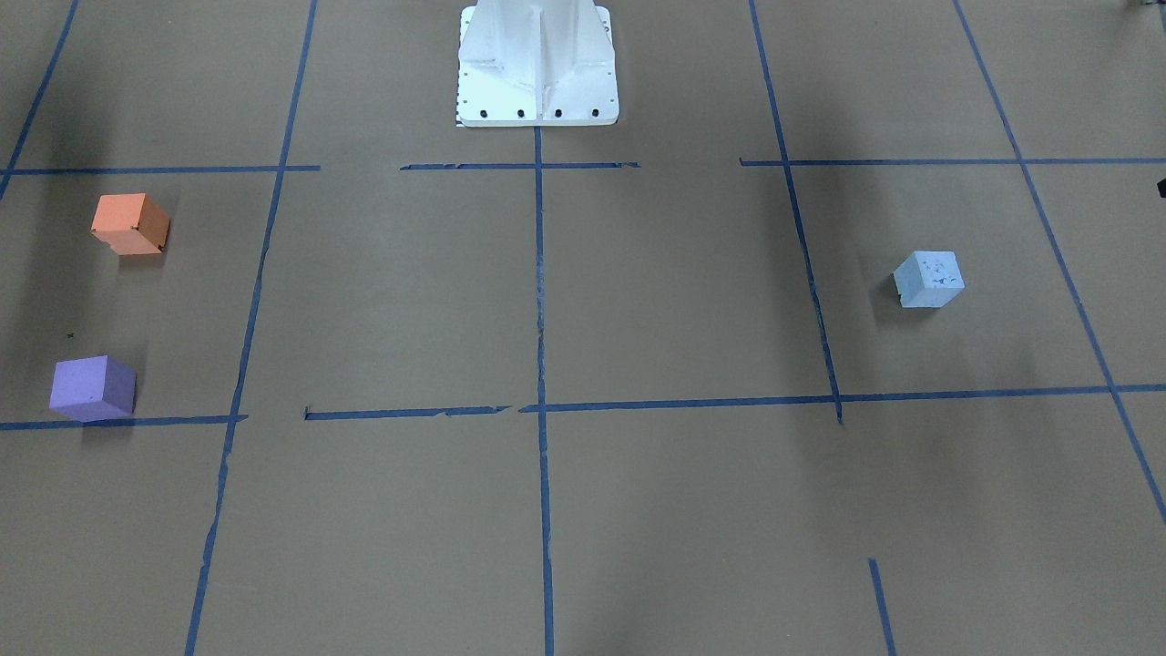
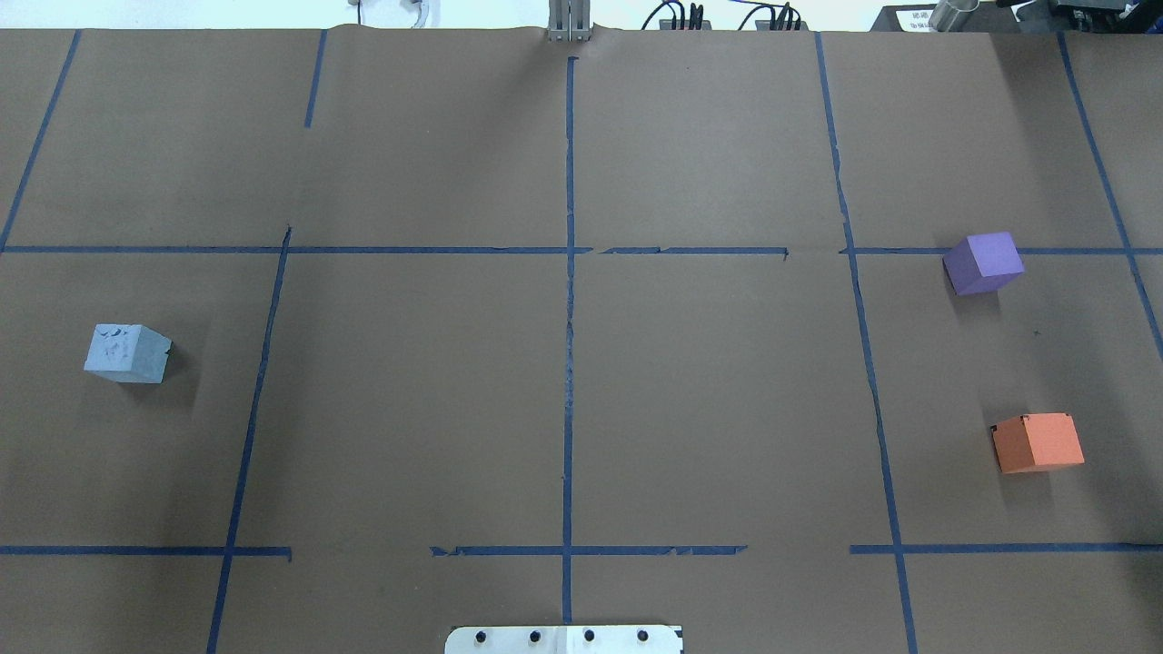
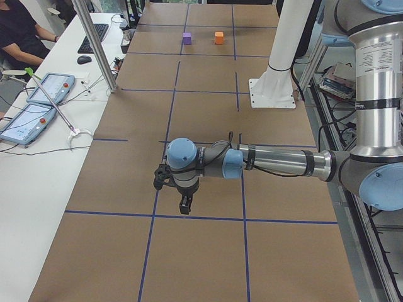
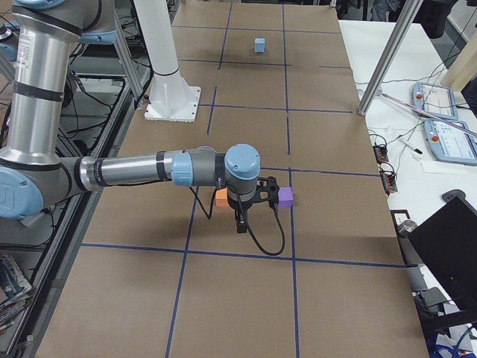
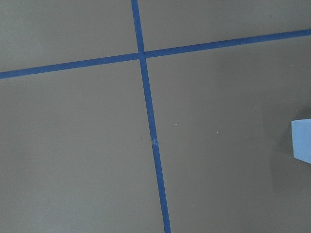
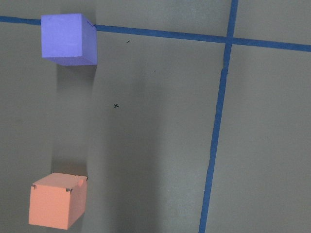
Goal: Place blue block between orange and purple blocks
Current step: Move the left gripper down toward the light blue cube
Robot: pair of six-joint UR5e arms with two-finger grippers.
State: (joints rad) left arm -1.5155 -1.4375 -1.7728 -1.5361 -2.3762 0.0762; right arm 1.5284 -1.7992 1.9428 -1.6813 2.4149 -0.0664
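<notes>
The light blue block [image 2: 127, 353] sits alone on the table's left side, also seen in the front view [image 1: 928, 279] and at the right edge of the left wrist view [image 5: 302, 140]. The purple block [image 2: 983, 262] and the orange block [image 2: 1038, 442] sit apart on the right side, with bare paper between them, both in the right wrist view: purple [image 6: 68, 39], orange [image 6: 57, 200]. The left gripper [image 3: 182, 205] hangs above the table and shows only in the left side view. The right gripper [image 4: 239, 223] hangs beside the orange and purple blocks and shows only in the right side view. I cannot tell whether either is open.
Brown paper covers the table, marked with blue tape lines [image 2: 569, 363]. The white robot base [image 1: 537, 64] stands at the middle of the robot's side. An operators' table [image 3: 44, 107] with tablets and a metal post [image 3: 94, 44] stands along the far side.
</notes>
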